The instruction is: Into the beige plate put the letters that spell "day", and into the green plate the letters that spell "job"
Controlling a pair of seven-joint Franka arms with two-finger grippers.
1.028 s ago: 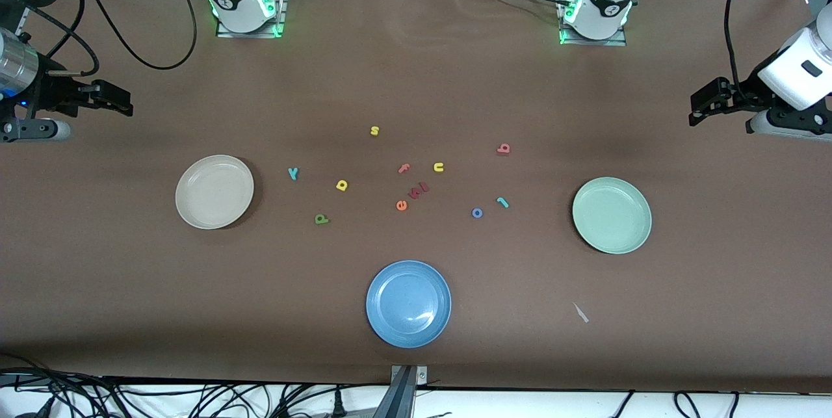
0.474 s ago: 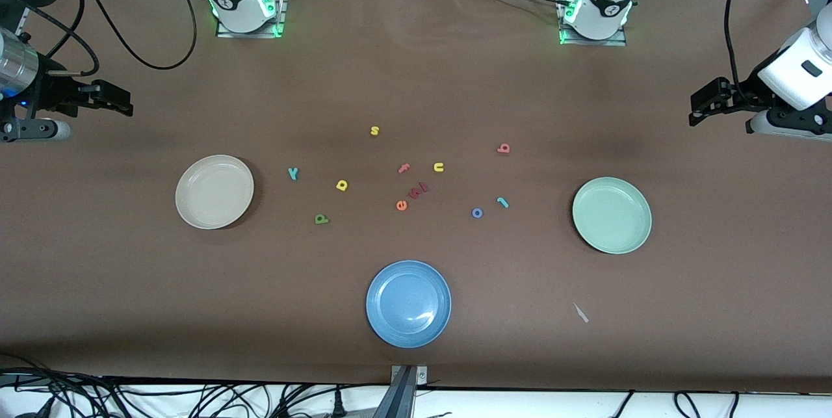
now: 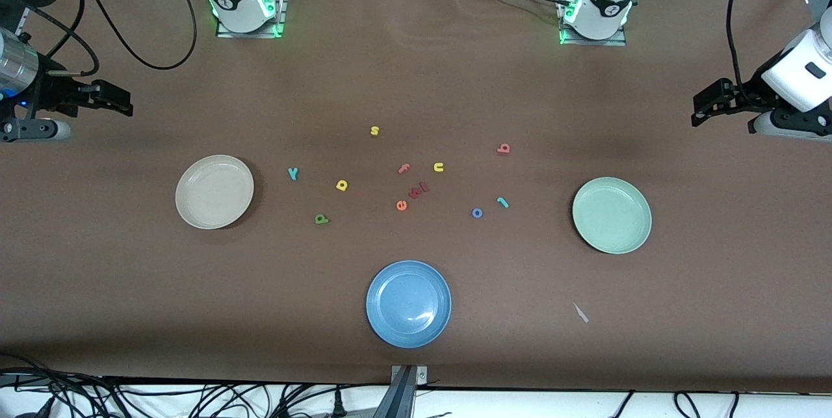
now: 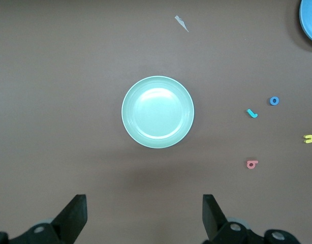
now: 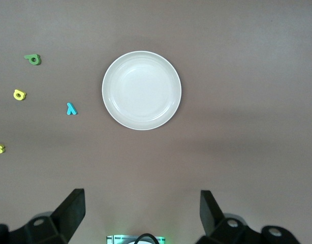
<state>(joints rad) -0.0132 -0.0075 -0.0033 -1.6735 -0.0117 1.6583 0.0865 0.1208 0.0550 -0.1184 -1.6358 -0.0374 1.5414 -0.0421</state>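
Brown table; left gripper and right gripper fingers wide apart, empty.

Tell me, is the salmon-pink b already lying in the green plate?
No, the salmon-pink b lies on the bare table, apart from the green plate, which holds nothing.

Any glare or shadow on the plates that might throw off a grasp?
Front view: soft sheen inside the blue plate; dark shadow hugging the beige plate. Left wrist view: bright reflection across the green plate, broad dim shadow on the table beside it. Right wrist view: evenly lit, letters sharp.
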